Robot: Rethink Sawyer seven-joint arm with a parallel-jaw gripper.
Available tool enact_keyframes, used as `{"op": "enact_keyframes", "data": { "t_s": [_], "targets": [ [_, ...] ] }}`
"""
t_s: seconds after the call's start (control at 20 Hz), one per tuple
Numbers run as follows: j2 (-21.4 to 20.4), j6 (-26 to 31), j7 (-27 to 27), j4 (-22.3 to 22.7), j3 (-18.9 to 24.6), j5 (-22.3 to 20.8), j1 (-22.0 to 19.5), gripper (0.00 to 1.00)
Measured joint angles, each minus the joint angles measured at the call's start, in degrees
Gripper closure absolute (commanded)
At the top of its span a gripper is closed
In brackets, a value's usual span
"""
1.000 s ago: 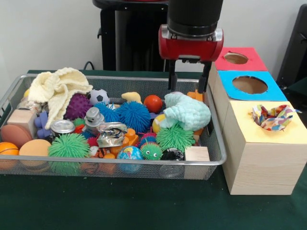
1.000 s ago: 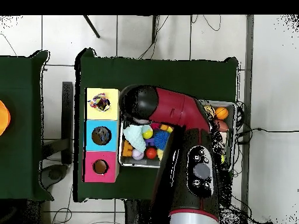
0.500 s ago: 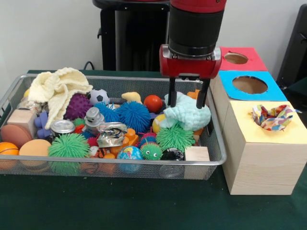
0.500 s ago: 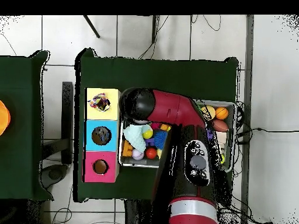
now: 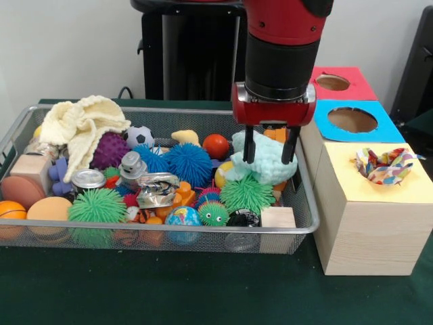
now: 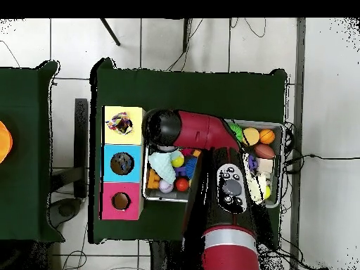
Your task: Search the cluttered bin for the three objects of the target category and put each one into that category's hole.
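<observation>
**Pincer in front of the mint cloth**

My gripper point(image 5: 271, 154) hung right of centre in the front view, fingers spread apart, both in front of the mint cloth point(image 5: 265, 160), tips clear of its folds and not closed on it. The cloth lay heaped at the right end of the bin point(image 5: 306, 218), on top of a green spiky ball point(image 5: 247, 193) and just left of the bin's right wall. From above, most of it showed past my arm, a pale patch point(image 6: 163, 166) at the bin's left end, beside the boxes.

A patterned cloth point(image 5: 384, 166) sat in the yellow box point(image 5: 373, 215) at lower right, so I judged cloth to be the category and yellow its hole. A cream cloth point(image 5: 82, 124) waited at the bin's upper left.

I reckoned the mint one light, soft and floppy: no fixed shape, nothing to break. It would sag and trail once lifted, and a loose corner could drag the ball or catch the mesh. The bunched crown behind my fingers looked the best hold, thick enough to pinch, with a bite deep into the folds rather than one thin edge. The cloth seemed fuzzy enough that slip was a small worry.
</observation>
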Motion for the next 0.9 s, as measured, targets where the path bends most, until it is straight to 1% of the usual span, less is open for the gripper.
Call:
{"op": "enact_keyframes", "data": {
  "t_s": [0.2,0.9],
  "targets": [
    [0.0,-1.0,0.0,0.8,0.8,-0.9,-0.8,0.00],
    [-0.5,-1.5,0.0,2.2,1.3,-1.0,-3.5,0.00]
  ]
}}
